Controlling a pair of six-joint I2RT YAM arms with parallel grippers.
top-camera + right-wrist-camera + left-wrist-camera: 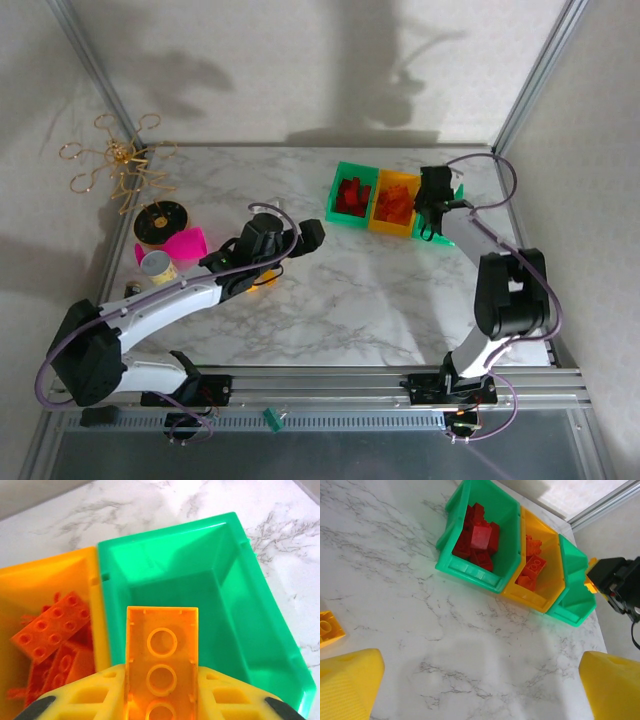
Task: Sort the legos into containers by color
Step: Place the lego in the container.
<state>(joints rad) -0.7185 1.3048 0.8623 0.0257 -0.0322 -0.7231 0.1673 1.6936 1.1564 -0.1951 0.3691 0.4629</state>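
Near the bench's far right corner, the right gripper clenched a translucent amber brick, hollow tubes showing, over the glossy green bin (end of the row). Studded orange bricks lay in the neighbouring orange bin. The left gripper hung released, ribbed yellow fingers spread above veined marble.

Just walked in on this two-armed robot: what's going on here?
The robot is sorting Lego bricks by colour into three joined bins. The right gripper is shut on a translucent yellow-orange brick and holds it above the empty-looking end green bin. The other green bin holds red bricks, and the middle orange-yellow bin holds orange bricks. The left gripper hangs open over the marble table, holding nothing, with a loose yellow brick lying nearby.
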